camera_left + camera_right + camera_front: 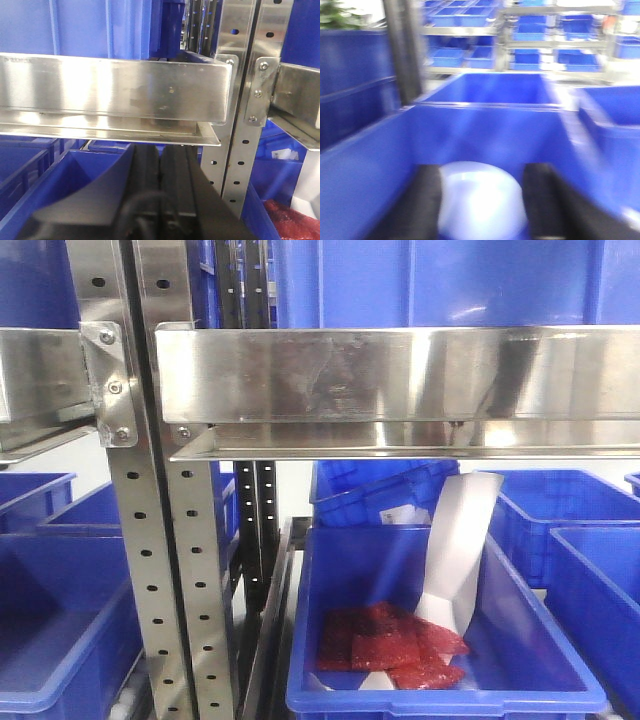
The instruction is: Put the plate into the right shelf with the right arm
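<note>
Plate [482,200] lies directly between the spread fingers of the right gripper [482,210], low inside a blue bin [485,130] of the right shelf [400,375]; blur hides whether fingers touch it. Left gripper [160,180], pressed together, is idle under a rail.

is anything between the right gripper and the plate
Nothing visible. In the blurred right wrist view the plate lies in a blue bin, directly between the right gripper's open fingers.
</note>
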`<state>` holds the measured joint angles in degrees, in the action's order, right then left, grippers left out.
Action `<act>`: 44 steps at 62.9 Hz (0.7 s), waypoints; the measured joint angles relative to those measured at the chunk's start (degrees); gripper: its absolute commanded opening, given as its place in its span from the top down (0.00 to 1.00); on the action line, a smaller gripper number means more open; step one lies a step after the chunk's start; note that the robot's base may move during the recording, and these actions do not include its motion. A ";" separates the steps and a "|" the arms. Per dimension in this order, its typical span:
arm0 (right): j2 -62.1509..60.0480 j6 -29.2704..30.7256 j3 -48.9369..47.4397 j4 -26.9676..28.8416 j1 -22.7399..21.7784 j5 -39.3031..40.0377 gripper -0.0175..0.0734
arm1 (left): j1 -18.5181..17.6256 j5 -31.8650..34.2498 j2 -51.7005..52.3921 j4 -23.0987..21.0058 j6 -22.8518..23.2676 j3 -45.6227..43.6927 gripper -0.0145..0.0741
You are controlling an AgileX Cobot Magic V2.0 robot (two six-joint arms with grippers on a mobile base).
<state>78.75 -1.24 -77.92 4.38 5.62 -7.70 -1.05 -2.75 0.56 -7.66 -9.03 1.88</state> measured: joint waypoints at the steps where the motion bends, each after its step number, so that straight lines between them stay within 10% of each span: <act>1: -0.59 0.00 0.00 0.00 -0.30 -1.23 0.75 | 0.00 0.00 0.00 0.00 0.00 0.00 0.98; 44: -40.71 0.22 47.37 -0.90 -0.95 7.24 0.75 | 0.00 0.00 0.00 0.00 0.00 0.00 0.98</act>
<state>38.04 -1.03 -30.55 3.48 4.67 -0.47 -1.05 -2.75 0.56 -7.66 -9.03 1.88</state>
